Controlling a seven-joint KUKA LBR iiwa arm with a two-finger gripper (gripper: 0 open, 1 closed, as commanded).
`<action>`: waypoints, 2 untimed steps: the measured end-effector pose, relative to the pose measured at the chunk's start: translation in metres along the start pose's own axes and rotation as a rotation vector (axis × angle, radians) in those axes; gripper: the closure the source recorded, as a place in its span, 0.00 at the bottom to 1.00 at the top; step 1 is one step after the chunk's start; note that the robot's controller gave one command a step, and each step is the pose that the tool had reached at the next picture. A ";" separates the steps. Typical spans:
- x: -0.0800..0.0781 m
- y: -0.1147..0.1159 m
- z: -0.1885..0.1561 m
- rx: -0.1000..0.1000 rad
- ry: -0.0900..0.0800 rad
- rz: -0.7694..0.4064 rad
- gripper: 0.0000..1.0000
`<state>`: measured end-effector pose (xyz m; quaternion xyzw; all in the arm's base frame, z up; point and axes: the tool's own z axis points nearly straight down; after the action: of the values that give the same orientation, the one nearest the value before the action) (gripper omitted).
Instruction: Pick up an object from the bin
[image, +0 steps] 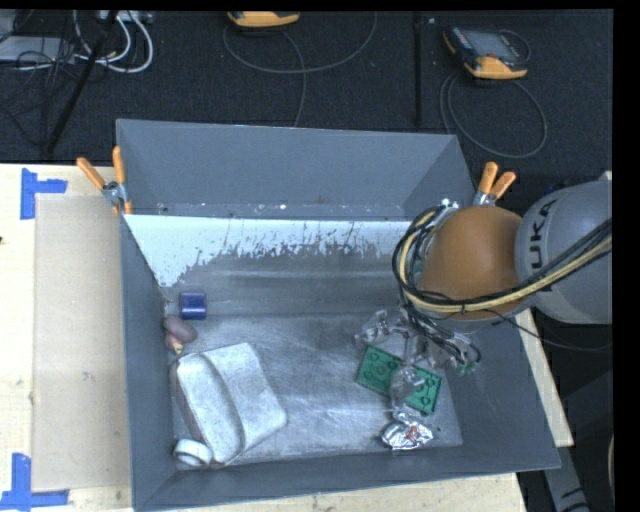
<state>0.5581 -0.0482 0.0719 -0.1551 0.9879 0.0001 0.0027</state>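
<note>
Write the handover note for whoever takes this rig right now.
Gripper: low at the right of the bin, over a flat green card; whether it is open or shut cannot be told.
Things: crumpled foil just below the card in view; folded grey cloth and blue block at left.
Done: nothing visibly lifted.
Left: grasp one thing and raise it out.

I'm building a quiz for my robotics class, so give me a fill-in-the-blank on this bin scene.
1. The flat piece beneath the gripper is coloured ____.
2. The small block near the far-left corner is ____.
3. The folded white cloth lies in the view's ____ half.
Missing words: green, blue, left.
</note>
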 end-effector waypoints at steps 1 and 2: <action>0.000 0.000 -0.002 -0.001 0.001 0.004 1.00; 0.008 -0.043 -0.065 0.004 -0.001 -0.060 1.00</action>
<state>0.5637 -0.0915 0.1371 -0.1849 0.9827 -0.0021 0.0034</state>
